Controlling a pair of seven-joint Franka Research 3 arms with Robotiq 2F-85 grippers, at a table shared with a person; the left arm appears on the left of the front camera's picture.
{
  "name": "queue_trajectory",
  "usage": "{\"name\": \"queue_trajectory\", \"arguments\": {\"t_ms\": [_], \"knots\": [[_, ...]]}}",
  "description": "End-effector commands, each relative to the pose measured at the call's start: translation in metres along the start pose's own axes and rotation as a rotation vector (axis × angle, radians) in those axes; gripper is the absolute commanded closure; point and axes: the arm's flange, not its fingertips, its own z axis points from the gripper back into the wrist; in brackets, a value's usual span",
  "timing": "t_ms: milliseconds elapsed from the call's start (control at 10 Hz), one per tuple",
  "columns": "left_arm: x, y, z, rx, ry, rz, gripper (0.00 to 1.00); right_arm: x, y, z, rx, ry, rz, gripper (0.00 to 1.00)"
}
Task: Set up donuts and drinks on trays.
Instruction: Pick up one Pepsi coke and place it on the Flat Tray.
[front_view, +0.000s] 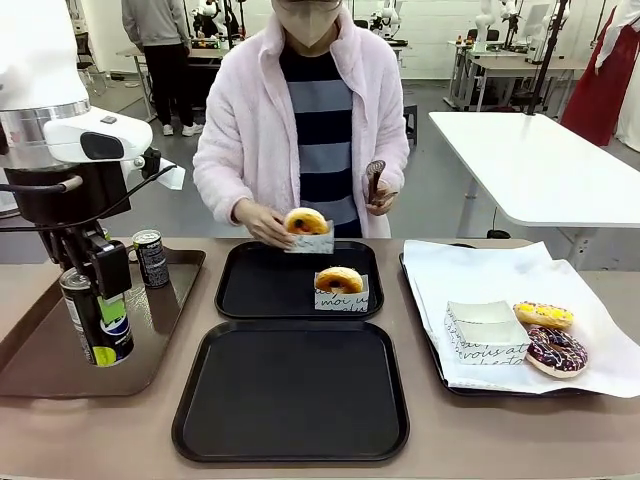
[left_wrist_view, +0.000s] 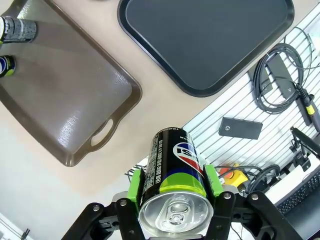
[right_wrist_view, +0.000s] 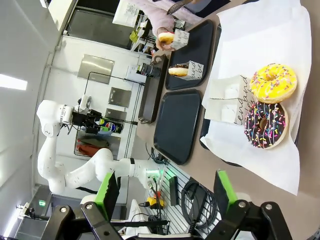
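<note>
Pepsi can (left_wrist_view: 172, 162), slim, black, green-banded, silver-topped, in grasp of left hand (left_wrist_view: 173, 186); right hand (right_wrist_view: 165, 191) released.

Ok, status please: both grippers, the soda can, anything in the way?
Left gripper shut on slim black Pepsi can, in the air near brown rectangular tray. Right gripper open, holding nothing. Person's hand with paper-sleeved golden donut at far black square tray.

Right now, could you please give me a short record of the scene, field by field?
left gripper: jaws shut on a Pepsi can, in the air near the brown tray
right gripper: jaws open, holding nothing
person's hand: holds a sleeved donut over the far black tray
on that tray: second sleeved donut
paper-lined tray: yellow-iced donut, chocolate-sprinkled donut
</note>
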Motion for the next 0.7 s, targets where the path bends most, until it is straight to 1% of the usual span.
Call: {"name": "queue_trajectory", "arguments": {"t_ms": [0,200,300,400,600], "knots": [[0.014,0.004,0.000,-0.001,-0.040,-0.008,0.42,0.001,0.000,0.002,0.012,-0.005,0.012,0.00],[0.057,0.012,-0.007,0.005,-0.102,-0.016,0.42,0.001,0.000,0.002,0.012,-0.005,0.012,0.00],[0.083,0.018,-0.009,-0.009,-0.108,-0.016,0.42,0.001,0.000,0.002,0.012,-0.005,0.012,0.00],[0.108,0.024,-0.009,0.010,-0.128,-0.005,0.42,0.001,0.000,0.002,0.012,-0.005,0.012,0.00],[0.157,0.038,-0.015,0.039,-0.158,0.068,0.42,0.001,0.000,0.002,0.012,-0.005,0.012,0.00]]}}
